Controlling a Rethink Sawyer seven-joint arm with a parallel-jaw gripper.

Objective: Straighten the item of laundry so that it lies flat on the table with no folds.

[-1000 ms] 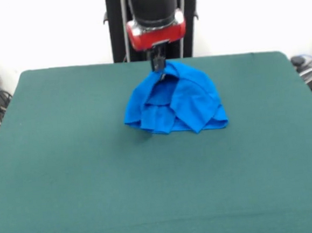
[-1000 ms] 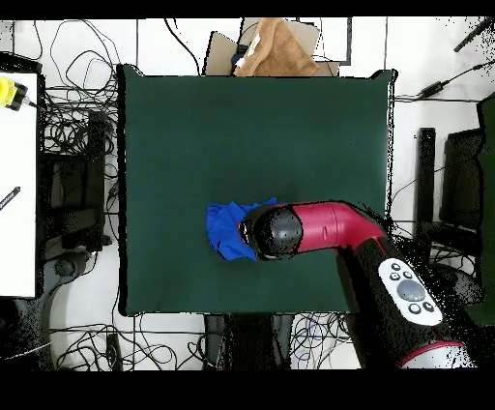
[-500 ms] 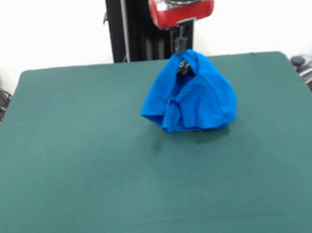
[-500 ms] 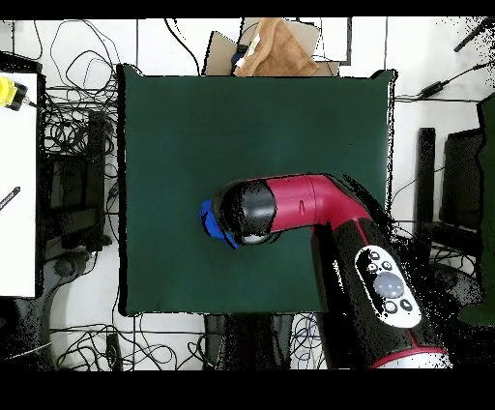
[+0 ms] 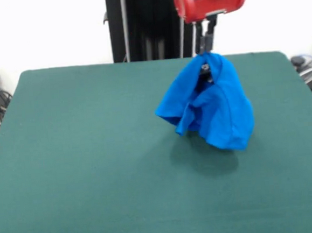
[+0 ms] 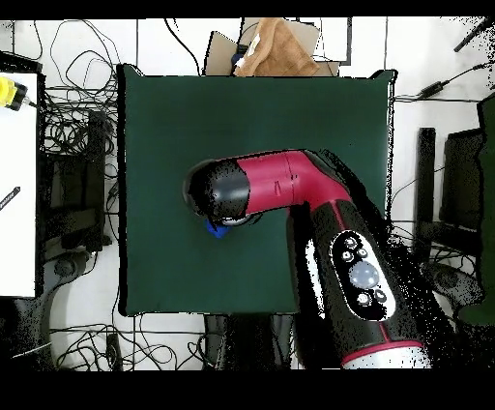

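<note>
The claw (image 5: 206,58) is gripping the blue T-shirt (image 5: 212,104) at its top point and is holding it in the air. Compared with a second ago, the shirt has been lifted and carried to the right side of the front view; before, its lower edge was resting on the green surface (image 5: 84,170), and now it is hanging as a bunched cone with only a shadow under it. In the overhead view the red arm (image 6: 280,184) is covering nearly all of the shirt. In my judgement the shirt is not getting flatter yet: it is still folded on itself, so it is needing to be laid down and spread.
</note>
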